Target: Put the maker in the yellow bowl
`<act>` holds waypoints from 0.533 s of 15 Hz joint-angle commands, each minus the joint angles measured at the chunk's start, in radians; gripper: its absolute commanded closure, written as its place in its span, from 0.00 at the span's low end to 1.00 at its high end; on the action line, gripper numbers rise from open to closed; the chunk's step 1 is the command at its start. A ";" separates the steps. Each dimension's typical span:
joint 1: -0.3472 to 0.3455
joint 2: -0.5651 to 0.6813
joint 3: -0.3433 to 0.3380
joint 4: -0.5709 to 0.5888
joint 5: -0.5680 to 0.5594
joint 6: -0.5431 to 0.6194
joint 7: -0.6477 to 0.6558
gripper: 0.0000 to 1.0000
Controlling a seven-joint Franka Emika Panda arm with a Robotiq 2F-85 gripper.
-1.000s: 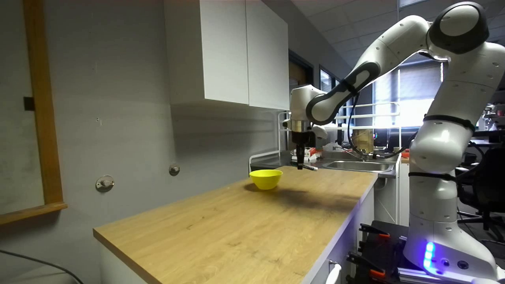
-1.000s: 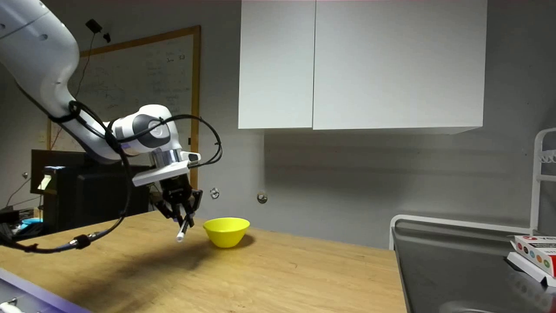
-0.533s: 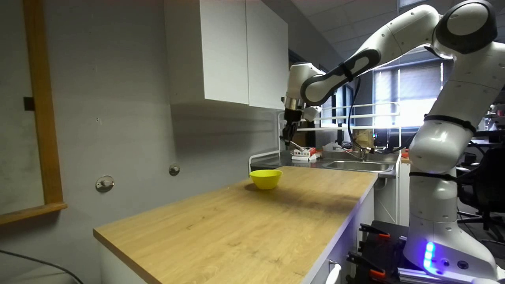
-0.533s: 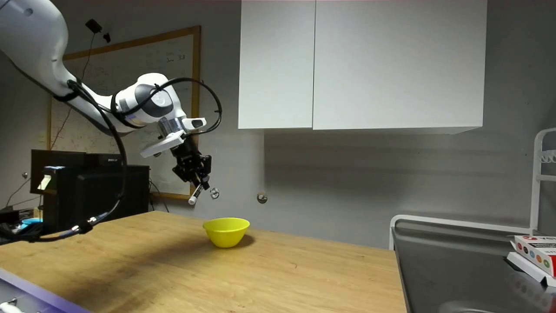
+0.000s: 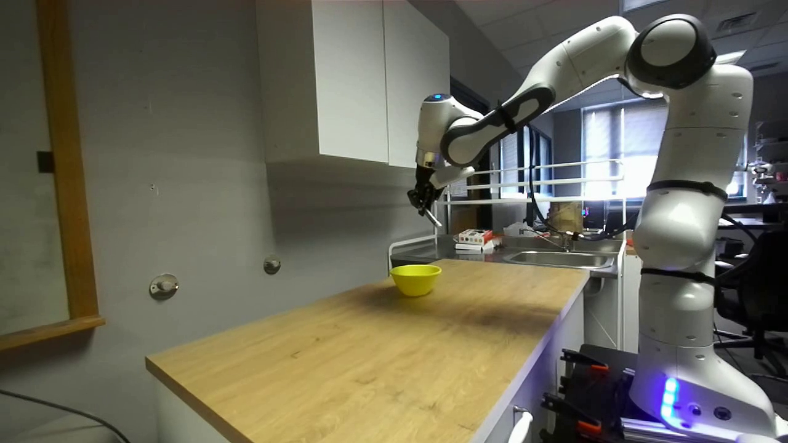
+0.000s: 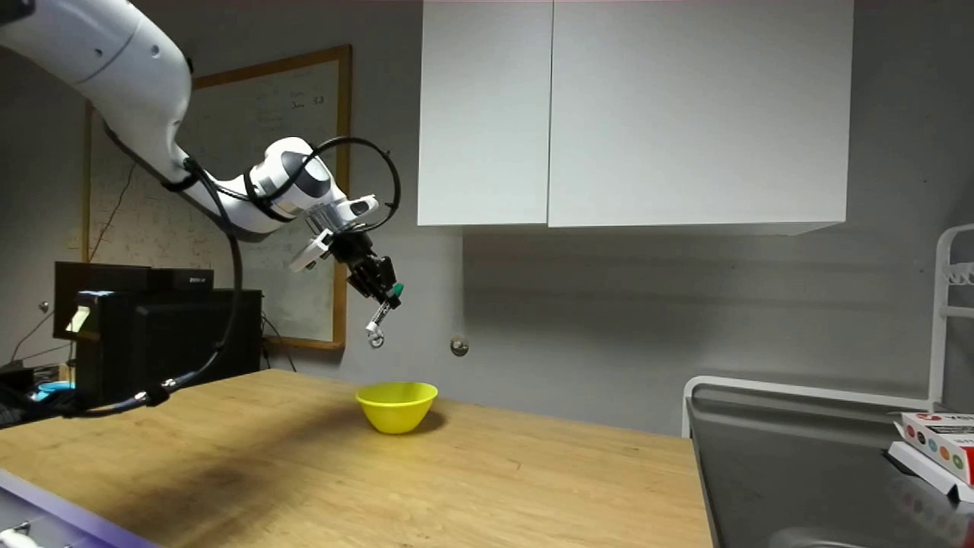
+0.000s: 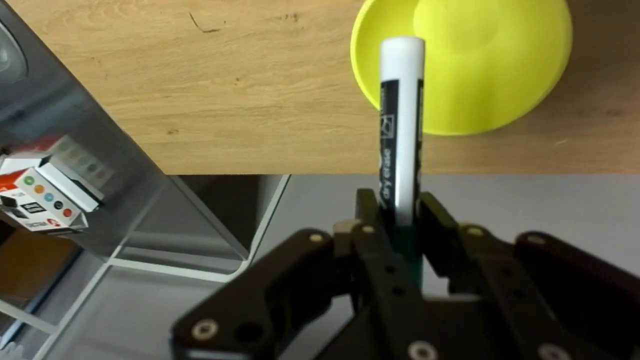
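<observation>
"Has the end effector [image 7: 400, 207] got anything?"

"It has the marker [image 7: 399, 130], pinched near the green end, closed in from both sides with only its thickness between."

"Which way does it point?"

"Slantwise, white end down and green end up. The words 'dry erase' run along its dark label."

"And the bowl [image 6: 396, 411]?"

"Upright on the desk [image 5: 369, 357], near the wall [image 6: 609, 342]. In both exterior views the marker hangs in the air, higher than the bowl and well apart from it."

"Straight over the middle?"

"I can't tell from here. In the wrist view the white end stands in front of the bowl, but that's only how they line up."

"Where does the arm [image 5: 689, 166] stand?"

"Beside the desk, stretching out over it, with a bluish light [image 5: 668, 400] glowing low down."

"What's that box [image 7: 42, 195] past the desk's end?"

"White and red, with a row of coloured dots, over on the shiny counter [image 6: 799, 457]. The sink [image 5: 554, 259] is near it, and a white cabinet [image 5: 351, 80] hangs on the wall above."
</observation>
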 commanded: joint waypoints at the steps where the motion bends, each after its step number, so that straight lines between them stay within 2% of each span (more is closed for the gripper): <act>1: 0.043 0.180 -0.002 0.178 -0.148 -0.069 0.236 0.88; 4: 0.112 0.297 -0.051 0.272 -0.188 -0.102 0.340 0.88; 8: 0.175 0.410 -0.125 0.350 -0.160 -0.096 0.392 0.89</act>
